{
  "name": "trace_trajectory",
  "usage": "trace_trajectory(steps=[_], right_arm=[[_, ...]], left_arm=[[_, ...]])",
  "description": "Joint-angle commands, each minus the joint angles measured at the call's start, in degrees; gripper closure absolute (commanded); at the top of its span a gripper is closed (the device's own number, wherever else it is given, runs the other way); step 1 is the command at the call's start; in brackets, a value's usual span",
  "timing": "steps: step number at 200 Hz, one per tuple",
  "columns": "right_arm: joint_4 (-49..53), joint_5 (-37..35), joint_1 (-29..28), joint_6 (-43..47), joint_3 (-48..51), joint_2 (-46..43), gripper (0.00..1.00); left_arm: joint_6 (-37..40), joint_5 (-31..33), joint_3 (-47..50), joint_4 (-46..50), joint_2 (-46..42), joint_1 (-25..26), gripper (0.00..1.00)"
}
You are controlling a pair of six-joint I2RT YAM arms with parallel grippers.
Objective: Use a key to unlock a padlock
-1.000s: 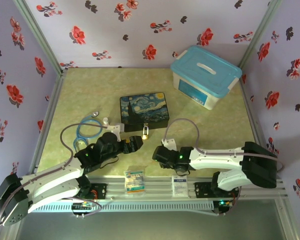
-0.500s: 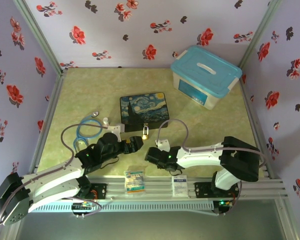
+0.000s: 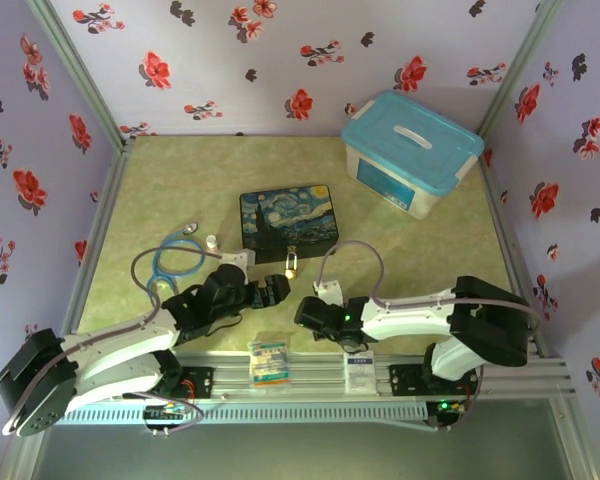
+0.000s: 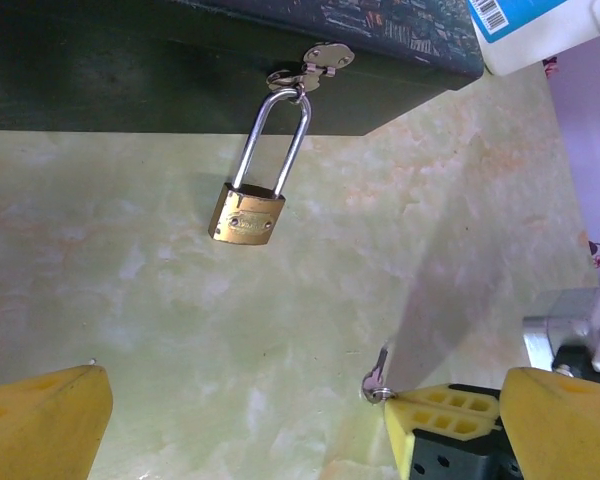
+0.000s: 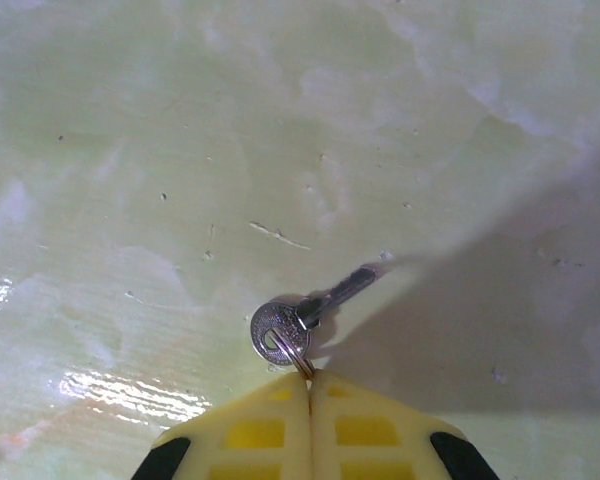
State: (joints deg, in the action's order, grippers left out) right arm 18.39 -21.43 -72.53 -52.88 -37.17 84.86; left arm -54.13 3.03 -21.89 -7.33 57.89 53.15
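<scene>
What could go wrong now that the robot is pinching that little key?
1. The right gripper is shut on the key by its ring alone, not its blade. The key can probably swivel, which would make it hard to aim at the keyhole.
2. The padlock sits loose on the tin's clasp, and the left gripper is open and apart from it. A push from the key may just shove the padlock aside.
</scene>
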Motion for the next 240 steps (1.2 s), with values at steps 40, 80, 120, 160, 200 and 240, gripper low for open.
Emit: trace_trajectory(steps=[40, 80, 120, 160, 200, 240], right_arm=[[-2.38, 1.89, 1.36, 11.98, 11.18, -14.49, 1.0], [-5.62, 3.96, 4.57, 15.1, 17.15, -26.58, 1.0], [-4.8, 2.95, 6.63, 14.29, 19.53, -33.96, 1.0], [-0.7, 3.71, 7.39, 15.09, 15.18, -36.73, 1.0], [4.15, 7.38, 10.08, 14.75, 13.28, -32.11, 0.68], [0.27, 9.94, 10.22, 15.63, 12.02, -23.93, 0.45]], left_arm=[[-5.23, 2.95, -1.61, -10.0, 2.53, 1.26, 0.03], [-12.07, 9.84, -0.61, -13.42, 3.65, 6.81, 0.1], [-16.63, 12.87, 0.48, -19.23, 8.22, 10.31, 0.14], [-23.91, 18.65, 4.35, -35.43, 12.11, 13.97, 0.17], [-21.85, 19.14, 2.23, -31.55, 12.21, 14.25, 0.13], [-21.3, 18.98, 3.18, -32.55, 12.92, 14.34, 0.13]])
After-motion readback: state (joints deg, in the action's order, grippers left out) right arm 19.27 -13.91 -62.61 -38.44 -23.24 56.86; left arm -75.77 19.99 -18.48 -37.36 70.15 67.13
